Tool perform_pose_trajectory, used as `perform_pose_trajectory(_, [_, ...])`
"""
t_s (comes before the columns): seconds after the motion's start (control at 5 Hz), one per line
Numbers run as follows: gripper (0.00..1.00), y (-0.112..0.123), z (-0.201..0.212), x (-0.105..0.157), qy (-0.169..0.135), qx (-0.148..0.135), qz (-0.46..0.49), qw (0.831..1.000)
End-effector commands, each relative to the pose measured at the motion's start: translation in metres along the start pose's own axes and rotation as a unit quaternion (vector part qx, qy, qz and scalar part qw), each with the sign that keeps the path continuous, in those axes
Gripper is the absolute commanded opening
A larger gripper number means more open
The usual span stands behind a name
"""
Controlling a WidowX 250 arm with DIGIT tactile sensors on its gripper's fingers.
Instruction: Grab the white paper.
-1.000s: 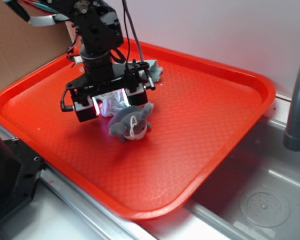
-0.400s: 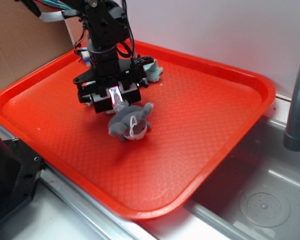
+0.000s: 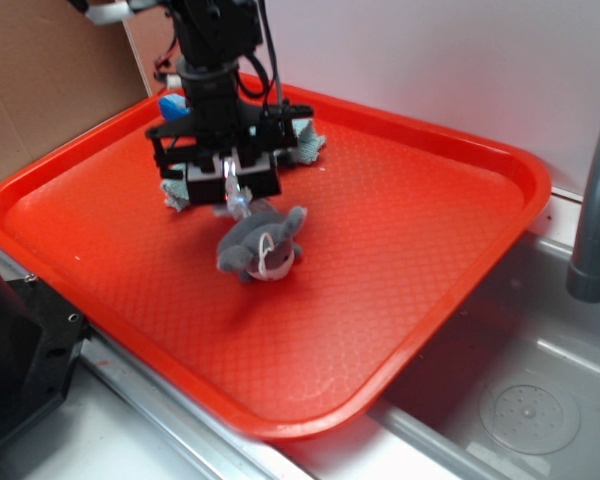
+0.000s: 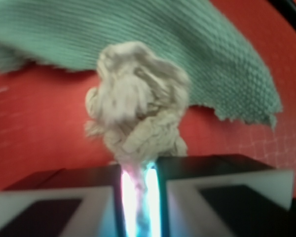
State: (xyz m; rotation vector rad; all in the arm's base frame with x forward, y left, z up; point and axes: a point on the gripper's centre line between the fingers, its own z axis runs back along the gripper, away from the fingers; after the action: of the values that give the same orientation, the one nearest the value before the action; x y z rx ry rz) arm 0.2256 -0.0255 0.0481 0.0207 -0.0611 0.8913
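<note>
The gripper [image 4: 138, 190] had its jaws pinched tight on the white paper [image 4: 138, 106], which bulged out beyond them above the teal cloth [image 4: 222, 59], evidently so the wad could not slip free.

We are seeing even, fairly bright light in the exterior view, with the red tray [image 3: 400, 250] glaring softly. In the wrist view, we are getting blur throughout and a glowing strip between the gripper [image 4: 138, 197] fingers.

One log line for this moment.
hand: shut on paper | paper: pinched at lower end | cloth: behind | plush: on tray
</note>
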Motion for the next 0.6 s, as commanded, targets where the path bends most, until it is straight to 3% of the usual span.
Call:
perform_pose_trajectory(0.0, [0.0,0.007,0.093,0.001,0.014,-0.042,-0.23,0.972])
perform_pose_trajectory(0.2, [0.0,0.018,0.126,-0.006,0.022,-0.054,-0.325,0.944])
perform_pose_trajectory(0.4, [0.0,0.034,0.163,-0.012,0.028,-0.067,-0.369,0.926])
